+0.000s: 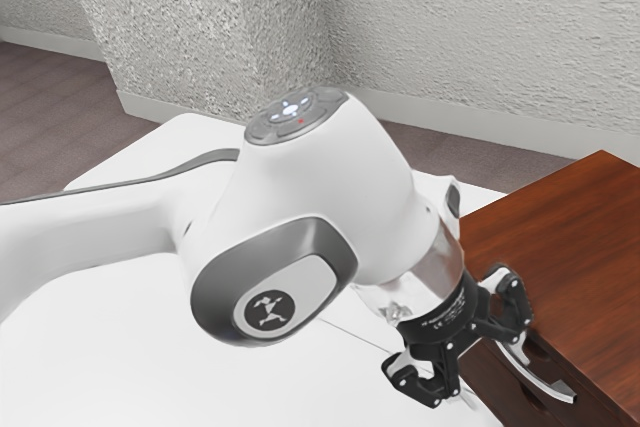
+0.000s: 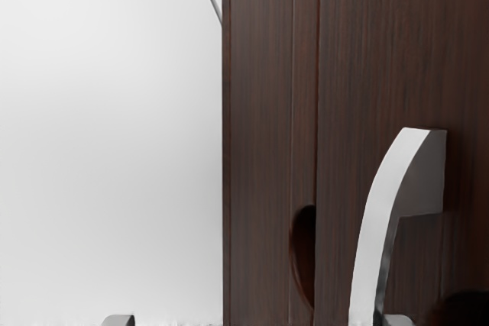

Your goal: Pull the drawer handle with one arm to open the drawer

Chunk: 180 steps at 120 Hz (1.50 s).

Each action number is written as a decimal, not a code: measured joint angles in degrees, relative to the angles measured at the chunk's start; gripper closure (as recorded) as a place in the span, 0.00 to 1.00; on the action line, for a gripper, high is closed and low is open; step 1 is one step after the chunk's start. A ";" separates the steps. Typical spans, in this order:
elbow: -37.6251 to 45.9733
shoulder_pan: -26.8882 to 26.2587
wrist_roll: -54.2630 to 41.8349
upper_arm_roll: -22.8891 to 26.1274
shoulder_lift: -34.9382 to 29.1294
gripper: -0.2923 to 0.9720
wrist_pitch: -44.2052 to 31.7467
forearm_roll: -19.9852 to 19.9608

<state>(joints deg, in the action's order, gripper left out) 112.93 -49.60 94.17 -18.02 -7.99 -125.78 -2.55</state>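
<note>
A dark wooden cabinet stands at the exterior view's right. Its drawer front carries a curved silver handle, which arches across the wood just under my hand. My black gripper hangs low beside the cabinet's front, right next to the handle, and it is open with the fingers spread wide. One fingertip lies by the handle's base, the other fingertip over the white table. Nothing is held between them. I cannot tell how far out the drawer stands.
The white table spreads under the arm toward the exterior view's left. My bulky white arm covers much of the middle. Textured grey walls and a brown floor lie behind.
</note>
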 joint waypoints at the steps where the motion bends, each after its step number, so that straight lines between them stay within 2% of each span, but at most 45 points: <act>1: 0.03 0.00 0.01 0.00 -0.05 0.51 -0.03 0.02; 58: 2.99 -0.06 0.32 -0.01 -1.79 0.53 -0.76 0.28; 180: 13.79 -0.06 0.53 -0.02 -12.48 0.52 -0.82 1.49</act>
<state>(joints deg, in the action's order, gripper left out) 126.73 -49.66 94.70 -18.04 -20.47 -126.61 -1.06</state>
